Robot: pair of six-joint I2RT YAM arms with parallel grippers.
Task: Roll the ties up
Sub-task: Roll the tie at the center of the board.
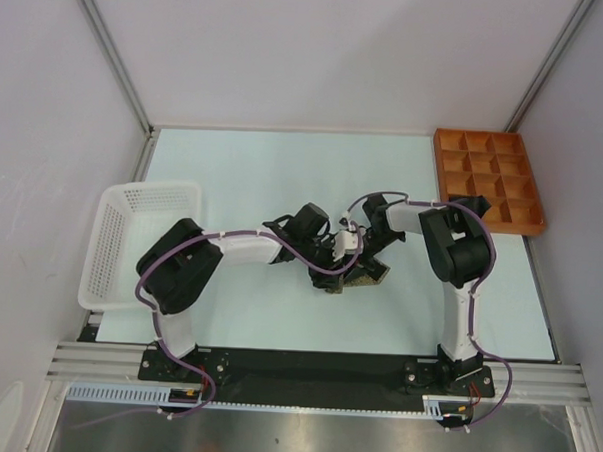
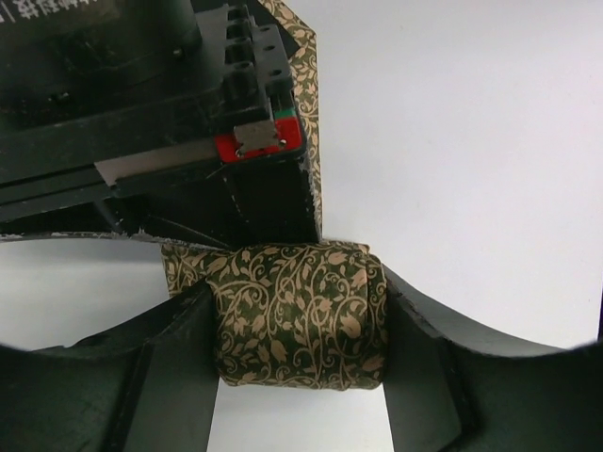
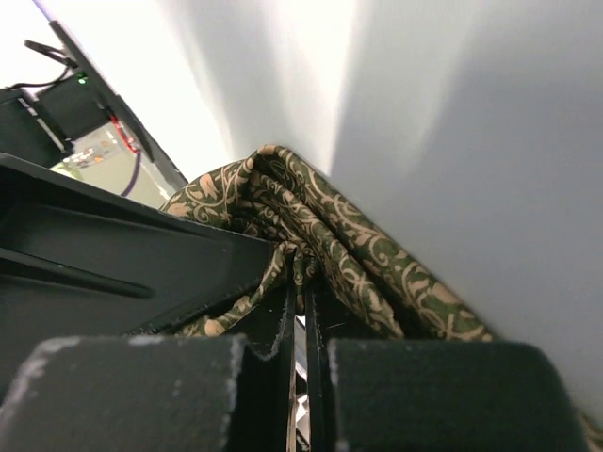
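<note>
One rolled tie (image 2: 300, 315), green-and-tan vines

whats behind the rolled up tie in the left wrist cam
Behind the rolled tie stands the right gripper, jaws shut on the tie's unrolled strip, which runs up beside it. Where strip meets roll is hidden by that gripper.

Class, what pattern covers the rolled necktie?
The rolled fabric necktie shows tan leafy vines on dark green, clearest in the left wrist view.
</note>
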